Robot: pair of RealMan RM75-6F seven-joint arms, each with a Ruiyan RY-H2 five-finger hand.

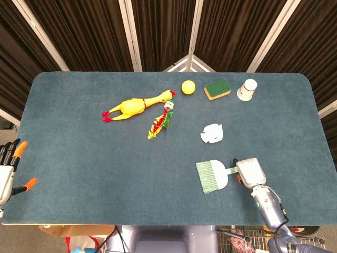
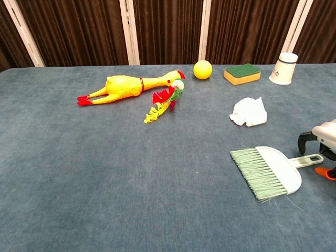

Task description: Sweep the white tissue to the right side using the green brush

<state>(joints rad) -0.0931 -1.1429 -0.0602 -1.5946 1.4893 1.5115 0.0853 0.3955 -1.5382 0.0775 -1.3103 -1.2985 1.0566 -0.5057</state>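
So the green brush (image 1: 212,175) is lying flat on the blue desk (image 1: 79,158), bristles fanned toward the left and its thin pale handle poking out to the right. Looks like light stiff plastic with soft bristles, so I'd guess it weighs next to nothing and will skate on the cloth if nudged from the side. The handle is the obvious place to grab it; it's slim and low to the desk, so the fingers would have to get down around it rather than push on it.

The white tissue (image 1: 212,134) sits crumpled just behind the brush, well clear of it. Probably feather-light and floppy, so it should drift along with a gentle sweep but could also snag on the fuzzy desk cover or slip under the bristles.

Right hand (image 1: 250,171) is at the end of the handle, back of the hand up, forearm coming in from the near right edge. In the chest view a dark finger (image 2: 304,139) curls down just above the handle tip; it doesn't look like it's holding anything, but I can't tell how wide the fingers are.

Left hand (image 1: 7,171) is parked off the far left edge of the desk, fingers spread, holding nothing
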